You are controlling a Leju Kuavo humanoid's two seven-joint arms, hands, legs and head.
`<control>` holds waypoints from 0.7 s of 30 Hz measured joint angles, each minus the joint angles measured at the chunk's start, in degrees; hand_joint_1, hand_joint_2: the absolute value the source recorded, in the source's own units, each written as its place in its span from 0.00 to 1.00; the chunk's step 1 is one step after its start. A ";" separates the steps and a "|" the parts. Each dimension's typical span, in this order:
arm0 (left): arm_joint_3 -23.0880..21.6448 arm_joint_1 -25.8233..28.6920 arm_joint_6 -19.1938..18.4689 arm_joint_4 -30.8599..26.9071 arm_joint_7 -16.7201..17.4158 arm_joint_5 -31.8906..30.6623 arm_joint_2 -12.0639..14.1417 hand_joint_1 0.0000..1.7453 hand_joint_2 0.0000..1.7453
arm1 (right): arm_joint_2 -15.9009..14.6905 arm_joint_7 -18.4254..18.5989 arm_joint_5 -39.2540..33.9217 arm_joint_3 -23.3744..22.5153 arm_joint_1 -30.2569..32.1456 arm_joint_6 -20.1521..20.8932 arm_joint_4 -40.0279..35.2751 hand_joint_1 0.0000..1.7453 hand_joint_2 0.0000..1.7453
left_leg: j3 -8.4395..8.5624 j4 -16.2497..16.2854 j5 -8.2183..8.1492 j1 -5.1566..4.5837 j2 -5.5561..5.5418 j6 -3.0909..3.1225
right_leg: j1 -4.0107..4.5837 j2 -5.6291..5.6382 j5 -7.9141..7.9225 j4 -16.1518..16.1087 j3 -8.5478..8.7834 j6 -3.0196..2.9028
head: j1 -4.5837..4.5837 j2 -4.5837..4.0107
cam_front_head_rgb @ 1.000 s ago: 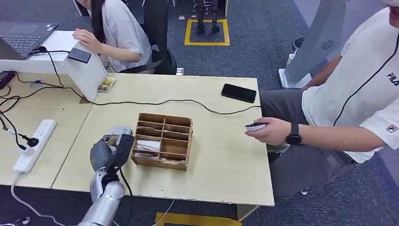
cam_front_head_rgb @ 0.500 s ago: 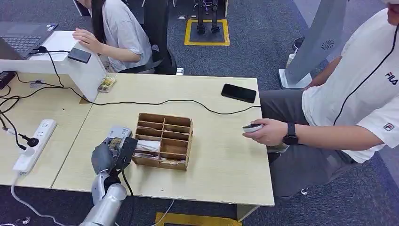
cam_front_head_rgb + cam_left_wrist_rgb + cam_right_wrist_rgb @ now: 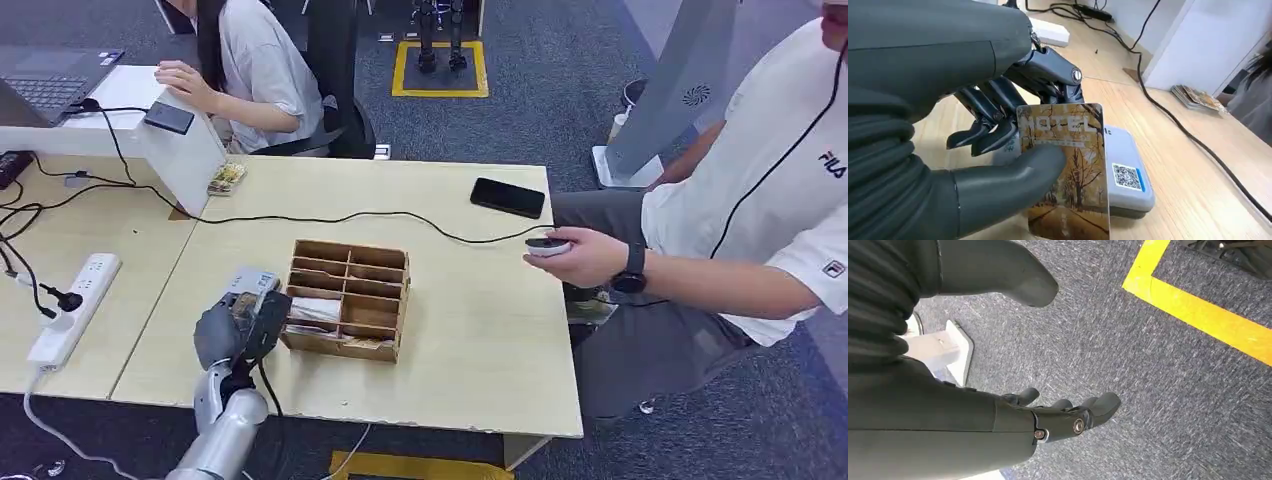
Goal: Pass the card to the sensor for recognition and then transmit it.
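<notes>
My left hand (image 3: pixel 238 325) (image 3: pixel 993 130) pinches a hotel card (image 3: pixel 1068 165) printed with autumn trees between thumb and fingers. It holds the card just above a small grey sensor box (image 3: pixel 1125 172) (image 3: pixel 252 281) with a QR sticker, lying on the wooden table (image 3: pixel 470 340) left of the wooden organizer (image 3: pixel 347 298). In the head view the card is mostly hidden by the hand. My right hand (image 3: pixel 1068 415) hangs over dark carpet, fingers apart, holding nothing.
A person at the right holds a small white device (image 3: pixel 546 246) over the table edge. A black phone (image 3: pixel 508 197), a black cable (image 3: pixel 380 215), a white power strip (image 3: pixel 75 308), a white box (image 3: pixel 150 140) and a second seated person (image 3: pixel 250 70) are around.
My left hand with the card has lowered slightly over the sensor box. The person's hand with the white device has risen and moved a little farther back.
</notes>
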 joint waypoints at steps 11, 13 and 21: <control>-0.04 0.08 -8.45 -7.34 -2.12 11.10 -0.02 1.00 1.00 | 0.37 0.35 -0.09 0.00 0.03 -0.24 0.00 0.00 1.00 | -0.01 0.00 0.01 0.00 0.00 0.02 | 0.00 0.00 0.01 0.00 0.00 0.00 | 0.02 0.00; -0.11 0.08 -8.76 -8.53 -2.10 11.32 -0.02 1.00 1.00 | 0.42 0.33 -0.09 0.00 0.03 -0.24 0.00 0.00 1.00 | -0.01 0.00 0.01 0.00 0.00 0.02 | 0.00 0.00 0.01 0.00 0.00 0.00 | 0.02 0.00; -2.97 0.37 -13.94 -15.13 -1.05 17.02 2.23 1.00 1.00 | 0.48 0.20 -0.15 -0.22 0.10 -0.35 0.02 0.00 1.00 | -0.01 0.00 0.02 0.01 0.00 0.02 | 0.00 0.00 0.01 0.00 0.00 0.00 | 0.00 0.00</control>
